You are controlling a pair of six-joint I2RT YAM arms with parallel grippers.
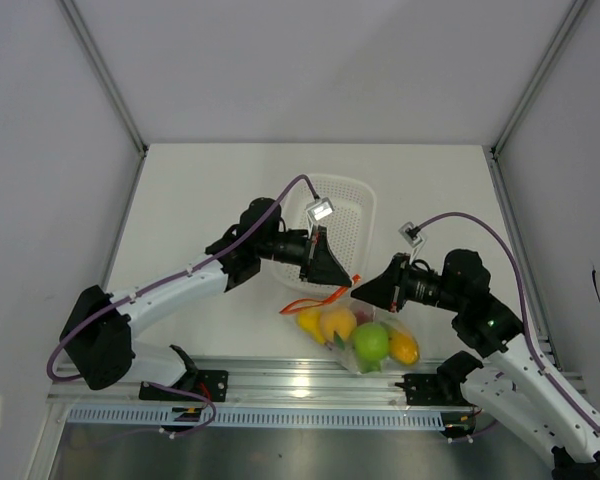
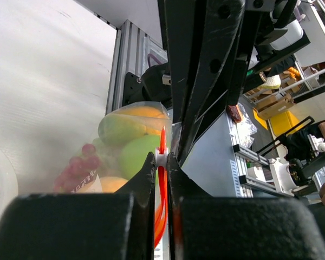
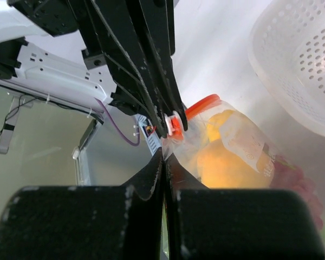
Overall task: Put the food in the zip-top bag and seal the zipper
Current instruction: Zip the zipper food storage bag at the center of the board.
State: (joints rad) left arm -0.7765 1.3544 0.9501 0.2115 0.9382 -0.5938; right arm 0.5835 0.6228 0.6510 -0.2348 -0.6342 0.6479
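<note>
1. Top external view showed the zip-top bag point(image 1: 412, 325) held up off the table by the grippers at lower centre of the frame, near the arm bases. The food point(image 1: 338, 324) was already inside, a green apple point(image 1: 371, 342) among yellow and orange fruits.
2. The zipper point(image 1: 318, 298) ran along the bag's upper left edge and bowed out in a loose loop, so the seal looked unfinished.
3. In the left wrist view, the left pincer point(image 2: 161, 159) was squeezed closed on the zipper strip, with a small white piece nipped between its tips.
4. In the right wrist view, the right pincer point(image 3: 165, 154) was closed on the bag's film at the corner, just beside the zipper's end.
5. The step looked like pressing the strip closed. It would go best with the right pincer anchoring that corner taut while the left ran along the strip toward the loose loop, keeping its squeeze and staying in line so the strip would not buckle.
6. A white perforated basket point(image 1: 348, 212) stood just above the bag on the pale surface point(image 1: 200, 220). The sweep should stop short of it.
</note>
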